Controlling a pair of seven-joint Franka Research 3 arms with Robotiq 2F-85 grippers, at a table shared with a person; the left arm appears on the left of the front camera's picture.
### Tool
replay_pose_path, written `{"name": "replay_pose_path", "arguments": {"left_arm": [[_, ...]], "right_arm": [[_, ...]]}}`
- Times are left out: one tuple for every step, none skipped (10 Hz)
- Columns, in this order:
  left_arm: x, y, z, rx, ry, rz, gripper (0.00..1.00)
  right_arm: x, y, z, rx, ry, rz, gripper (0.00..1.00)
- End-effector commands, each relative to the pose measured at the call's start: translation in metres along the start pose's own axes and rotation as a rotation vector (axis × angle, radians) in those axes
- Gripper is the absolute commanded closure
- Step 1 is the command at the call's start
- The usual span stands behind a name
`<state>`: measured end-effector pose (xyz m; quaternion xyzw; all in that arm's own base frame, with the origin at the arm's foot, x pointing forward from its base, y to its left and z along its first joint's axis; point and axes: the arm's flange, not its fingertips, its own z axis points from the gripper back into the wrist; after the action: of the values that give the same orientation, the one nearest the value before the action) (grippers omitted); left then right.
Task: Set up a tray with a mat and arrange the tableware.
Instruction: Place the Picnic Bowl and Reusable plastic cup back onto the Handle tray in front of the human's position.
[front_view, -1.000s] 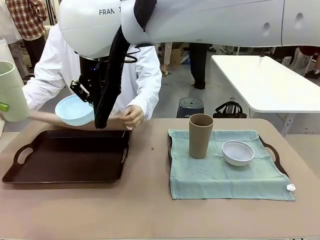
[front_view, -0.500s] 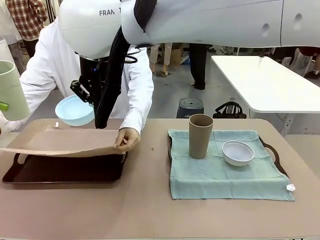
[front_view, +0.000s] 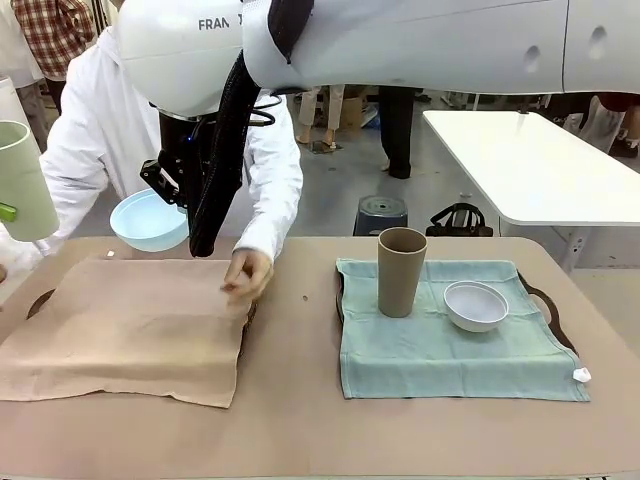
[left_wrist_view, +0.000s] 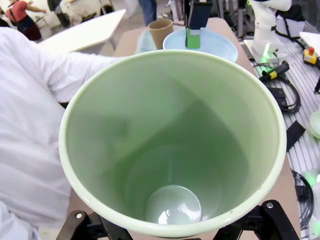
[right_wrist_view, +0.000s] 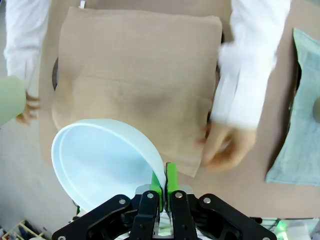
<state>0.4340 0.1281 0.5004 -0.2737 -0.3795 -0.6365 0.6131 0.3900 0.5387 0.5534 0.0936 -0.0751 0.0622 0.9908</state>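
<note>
My left gripper (front_view: 8, 212) is shut on the pale green cup (front_view: 22, 180), held upright above the table's far left; the cup's mouth (left_wrist_view: 172, 145) faces the left wrist camera. My right gripper (right_wrist_view: 163, 182) reaches across and is shut on the rim of the light blue bowl (front_view: 148, 220), held above the left tray. A tan mat (front_view: 130, 325) lies flat over that dark tray (front_view: 40, 300). The person's hand (front_view: 245, 272) rests on the mat's right edge. The brown cup (front_view: 401, 270) and white bowl (front_view: 475, 304) stand on a teal mat (front_view: 450, 350).
The teal mat covers a second dark tray (front_view: 548, 305) on the right half of the table. The person leans over the far edge behind the left tray. Bare tabletop (front_view: 295, 330) runs between the two trays and along the front edge.
The person has lowered the tan mat from mid-air onto the dark tray, which it now covers. Both arms have stayed where they were with the cup and bowl.
</note>
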Motion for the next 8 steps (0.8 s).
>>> {"name": "replay_pose_path", "arguments": {"left_arm": [[0.0005,0.0017,0.0016,0.0,0.004,-0.013,0.72],[0.0005,0.0017,0.0016,0.0,0.004,-0.013,0.72],[0.0005,0.0017,0.0016,0.0,0.004,-0.013,0.72],[0.0005,0.0017,0.0016,0.0,0.004,-0.013,0.72],[0.0005,0.0017,0.0016,0.0,0.004,-0.013,0.72],[0.0005,0.0017,0.0016,0.0,0.004,-0.013,0.72],[0.0005,0.0017,0.0016,0.0,0.004,-0.013,0.72],[0.0005,0.0017,0.0016,0.0,0.004,-0.013,0.72]], "right_arm": [[0.0012,0.0008,0.0002,0.003,-0.001,0.01,1.0],[0.0012,0.0008,0.0002,0.003,-0.001,0.01,1.0],[0.0012,0.0008,0.0002,0.003,-0.001,0.01,1.0],[0.0012,0.0008,0.0002,0.003,-0.001,0.01,1.0],[0.0012,0.0008,0.0002,0.003,-0.001,0.01,1.0],[0.0012,0.0008,0.0002,0.003,-0.001,0.01,1.0],[0.0012,0.0008,0.0002,0.003,-0.001,0.01,1.0],[0.0012,0.0008,0.0002,0.003,-0.001,0.01,1.0]]}}
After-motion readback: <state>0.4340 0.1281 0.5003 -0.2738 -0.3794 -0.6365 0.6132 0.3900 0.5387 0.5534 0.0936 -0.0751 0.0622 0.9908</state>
